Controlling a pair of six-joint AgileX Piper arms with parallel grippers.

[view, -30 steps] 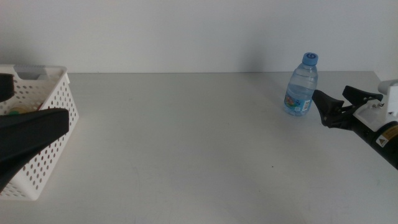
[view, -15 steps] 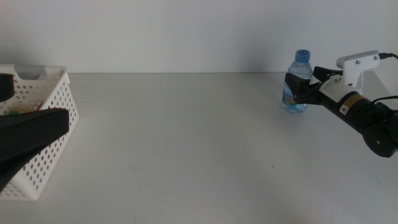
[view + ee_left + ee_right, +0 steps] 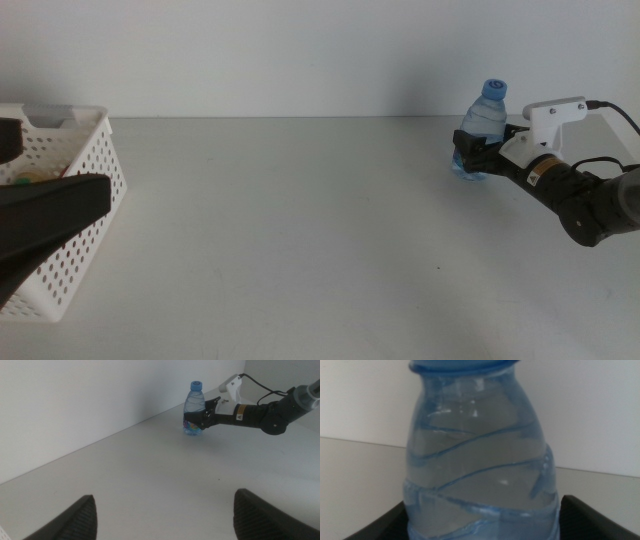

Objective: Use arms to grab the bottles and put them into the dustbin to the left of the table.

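A broad light grey surface is shown, with a white perforated dustbin at its left edge, inside which something yellowish can just be glimpsed but not identified. Far across at the right rear, a small clear blue-capped water bottle is gripped low on its body by the right gripper, tilted slightly, so the carry to the dustbin is judged yet to be made. The left gripper is held with fingers wide, beside the dustbin.

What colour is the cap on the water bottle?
Blue. The cap on the water bottle shows best in the left wrist view.
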